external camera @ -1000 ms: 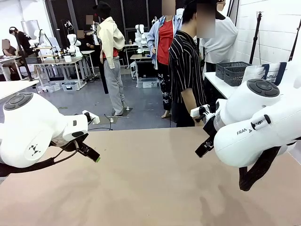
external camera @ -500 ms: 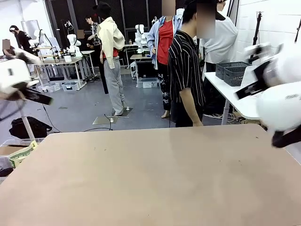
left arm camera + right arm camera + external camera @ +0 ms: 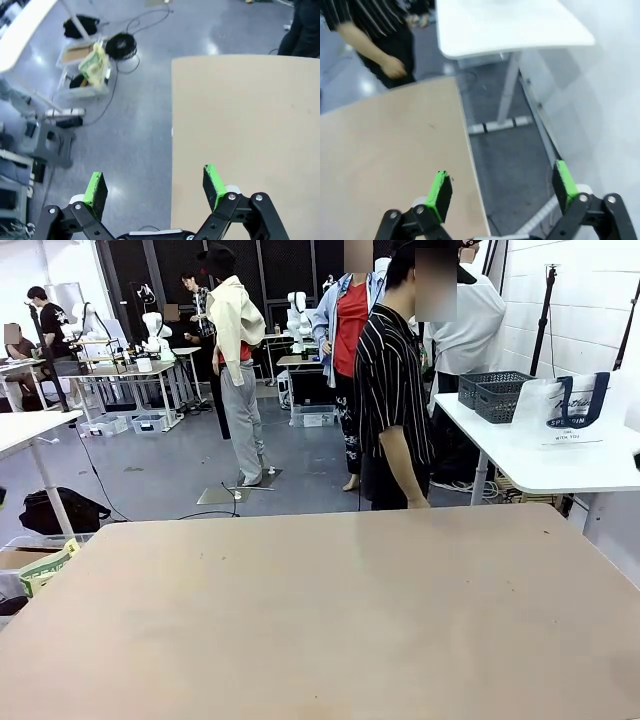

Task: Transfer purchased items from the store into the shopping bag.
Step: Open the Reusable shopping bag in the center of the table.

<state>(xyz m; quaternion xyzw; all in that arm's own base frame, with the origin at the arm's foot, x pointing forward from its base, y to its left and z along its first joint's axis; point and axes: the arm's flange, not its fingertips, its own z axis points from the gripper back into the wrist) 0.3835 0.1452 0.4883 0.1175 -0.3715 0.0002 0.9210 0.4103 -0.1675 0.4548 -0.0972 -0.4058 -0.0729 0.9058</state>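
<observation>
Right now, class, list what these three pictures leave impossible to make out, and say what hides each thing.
1. Front view: what lies inside the dark grey baskets on the white side table. Their lattice walls and the distance hide it.
2. Front view: the small print on the shopping bag. It is too small to read.
3. Right wrist view: most of the person, cut off by the top and left edges and blurred.

- The store (image 3: 497, 395), a dark grey lattice basket, stands on the white side table (image 3: 520, 465) at far right.
- The shopping bag (image 3: 568, 412), whitish with navy handles, stands upright just beside it.
</observation>
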